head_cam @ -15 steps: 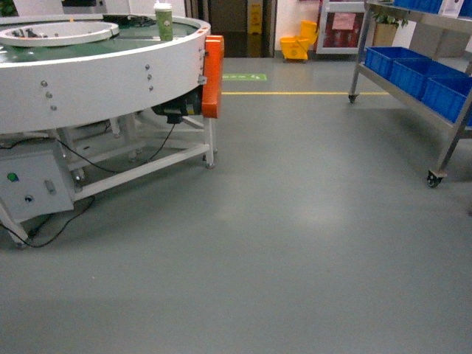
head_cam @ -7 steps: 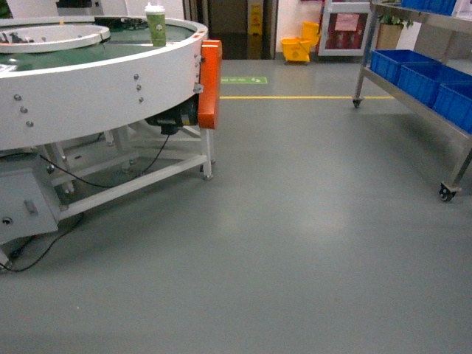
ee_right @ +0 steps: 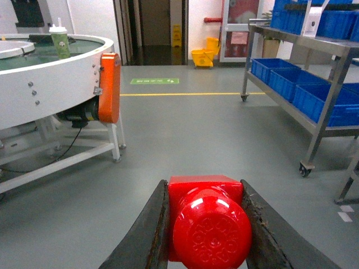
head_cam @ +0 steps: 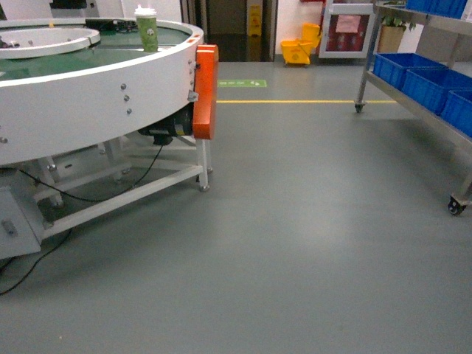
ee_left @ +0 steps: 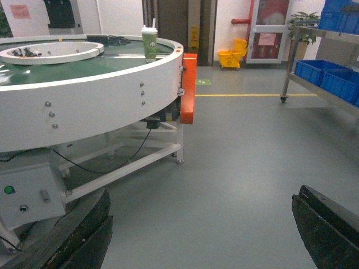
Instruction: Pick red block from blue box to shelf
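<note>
Shifting leftward across the head view since a second ago: the round white conveyor table and the green cup on it are sitting further left, and the shelf is sliding toward the right edge, its near caster now lower in the picture.

Room for moving: grey floor is lying open between the table's orange end guard and the shelf, with a yellow floor line crossing beyond and a yellow mop bucket standing by the far wall.

Shelf: stainless uprights and crossbars are carrying dark blue crates on its tiers, at the right of the right wrist view.

Red block: sitting at the bottom of the right wrist view, its round stud facing the camera; no long axis is showing.

Right gripper: fingers are pressing on both sides of the red block, clamping it.

Left gripper: fingers are standing wide apart, holding nothing, over bare floor.
</note>
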Controlling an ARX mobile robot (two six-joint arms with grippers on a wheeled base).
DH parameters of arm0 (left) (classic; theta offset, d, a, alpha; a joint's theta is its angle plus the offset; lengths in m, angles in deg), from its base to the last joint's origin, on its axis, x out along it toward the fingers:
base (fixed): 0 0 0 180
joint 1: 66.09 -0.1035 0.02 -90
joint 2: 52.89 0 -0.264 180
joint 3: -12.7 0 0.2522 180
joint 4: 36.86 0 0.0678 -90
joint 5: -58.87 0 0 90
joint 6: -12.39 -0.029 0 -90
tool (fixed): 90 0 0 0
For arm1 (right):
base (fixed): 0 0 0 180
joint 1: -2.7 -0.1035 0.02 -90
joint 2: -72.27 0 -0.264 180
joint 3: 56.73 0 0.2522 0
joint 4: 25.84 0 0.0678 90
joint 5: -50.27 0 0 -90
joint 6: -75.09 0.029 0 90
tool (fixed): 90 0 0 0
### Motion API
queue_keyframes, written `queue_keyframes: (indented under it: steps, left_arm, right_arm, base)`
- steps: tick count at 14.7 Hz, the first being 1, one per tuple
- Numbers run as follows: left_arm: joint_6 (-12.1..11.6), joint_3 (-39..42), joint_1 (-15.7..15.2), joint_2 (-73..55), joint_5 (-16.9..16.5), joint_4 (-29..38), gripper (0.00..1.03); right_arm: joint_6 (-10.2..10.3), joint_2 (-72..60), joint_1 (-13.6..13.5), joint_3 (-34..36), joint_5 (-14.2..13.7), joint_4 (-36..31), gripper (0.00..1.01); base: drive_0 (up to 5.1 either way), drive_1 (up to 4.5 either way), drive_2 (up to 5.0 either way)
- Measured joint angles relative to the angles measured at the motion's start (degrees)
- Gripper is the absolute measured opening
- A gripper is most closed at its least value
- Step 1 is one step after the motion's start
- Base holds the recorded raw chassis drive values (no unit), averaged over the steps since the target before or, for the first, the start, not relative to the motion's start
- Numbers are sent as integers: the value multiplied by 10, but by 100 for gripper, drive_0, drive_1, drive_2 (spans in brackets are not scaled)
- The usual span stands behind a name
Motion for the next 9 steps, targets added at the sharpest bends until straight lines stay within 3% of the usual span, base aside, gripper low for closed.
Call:
queue_keyframes:
  steps: [9]
  left_arm:
    - [0,0,0,0,0,2,98]
  right_arm:
    - [0,0,0,0,0,-1,27]
  base:
    - [-3,401,-408]
